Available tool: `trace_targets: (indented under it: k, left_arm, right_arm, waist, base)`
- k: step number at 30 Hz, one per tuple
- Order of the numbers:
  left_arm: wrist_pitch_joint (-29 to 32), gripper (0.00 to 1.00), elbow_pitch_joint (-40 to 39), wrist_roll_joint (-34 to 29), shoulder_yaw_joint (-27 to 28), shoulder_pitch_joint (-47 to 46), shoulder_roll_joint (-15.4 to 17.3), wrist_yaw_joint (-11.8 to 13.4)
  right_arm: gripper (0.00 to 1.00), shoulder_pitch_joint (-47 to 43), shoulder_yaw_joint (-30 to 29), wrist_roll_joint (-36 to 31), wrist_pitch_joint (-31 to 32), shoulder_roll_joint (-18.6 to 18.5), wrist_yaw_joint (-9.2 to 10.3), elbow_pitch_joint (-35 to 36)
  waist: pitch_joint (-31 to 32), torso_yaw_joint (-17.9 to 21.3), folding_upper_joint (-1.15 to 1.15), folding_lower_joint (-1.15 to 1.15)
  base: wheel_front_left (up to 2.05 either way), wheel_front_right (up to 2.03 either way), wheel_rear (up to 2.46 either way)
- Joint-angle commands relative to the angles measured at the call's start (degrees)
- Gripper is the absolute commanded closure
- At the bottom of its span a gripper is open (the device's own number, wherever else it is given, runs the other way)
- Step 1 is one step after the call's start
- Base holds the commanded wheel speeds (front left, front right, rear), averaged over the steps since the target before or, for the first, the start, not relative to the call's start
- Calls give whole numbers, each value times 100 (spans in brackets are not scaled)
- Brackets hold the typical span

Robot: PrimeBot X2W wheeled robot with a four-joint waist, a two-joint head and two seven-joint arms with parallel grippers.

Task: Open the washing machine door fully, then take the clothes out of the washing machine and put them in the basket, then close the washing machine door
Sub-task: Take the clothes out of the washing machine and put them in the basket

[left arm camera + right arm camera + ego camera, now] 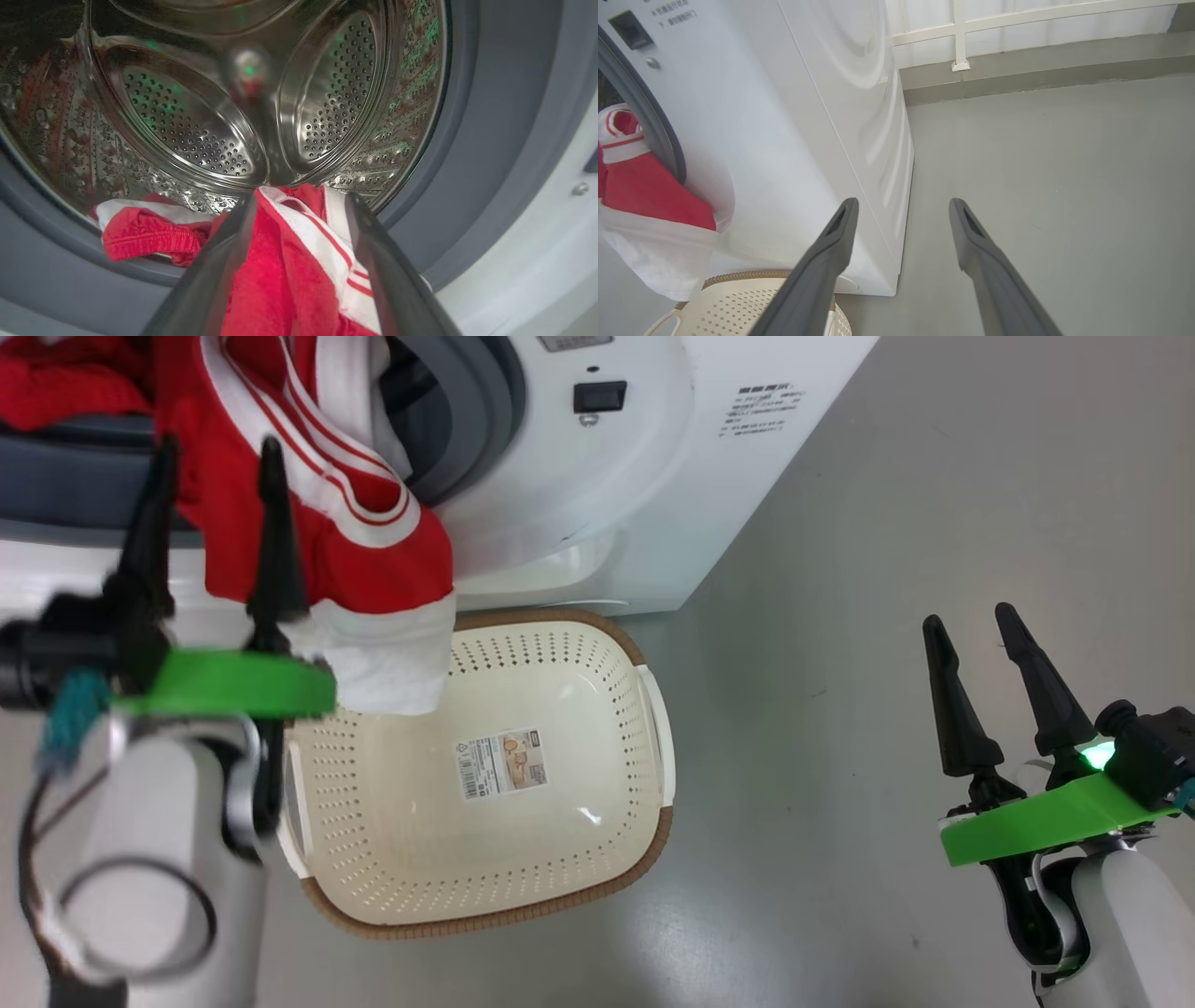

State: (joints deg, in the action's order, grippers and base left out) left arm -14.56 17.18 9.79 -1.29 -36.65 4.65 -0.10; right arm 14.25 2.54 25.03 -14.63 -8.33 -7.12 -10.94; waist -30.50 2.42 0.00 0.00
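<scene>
The clothes (327,523) hide the basket's (523,859) far-left corner and part of the washing machine's (653,523) opening, which the head view's top edge cuts off. The blurred left forearm (140,859) covers the basket's near-left rim. Print on the basket's label (501,763) is too small to read.

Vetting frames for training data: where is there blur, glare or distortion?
Head view: left forearm blurred near the lens, glare on the basket floor. Left wrist view: left gripper fingers soft, green reflections in the drum. Right wrist view: washing machine edges bow.
</scene>
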Motion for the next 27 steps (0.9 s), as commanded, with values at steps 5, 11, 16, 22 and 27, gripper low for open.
trace_targets:
  k: [5, 11, 16, 22, 27]
  left_arm:
    - [634, 0, 755, 162, 191, -800, 283, -134]
    - [1622, 0, 1706, 603, 319, -1656, 298, -267]
    - [2385, 0, 2314, 942, 353, -2195, 241, -378]
    - [2420, 0, 2493, 1202, 366, -2480, 139, -489]
    - [2521, 0, 2670, 1214, 176, -2499, 119, -579]
  right_arm:
    - [0, -20, 107, -5, -37, 6, -36, 125]
    - [0, -17, 88, 5, -37, 12, -36, 119]
    - [0, 25, 75, 8, -37, 15, -36, 127]
    - [0, 57, 83, 10, -37, 28, -36, 147]
    - [0, 47, 74, 2, -37, 32, -36, 143]
  waist:
    - [-79, 74, 0, 0]
    - [-137, 89, 0, 0]
    - [-172, 91, 0, 0]
    - [-194, 109, 0, 0]
    - [-194, 113, 0, 0]
  base:
    - [0, 0, 0]
    - [0, 0, 0]
    - [0, 0, 0]
    - [0, 0, 0]
    - [0, 0, 0]
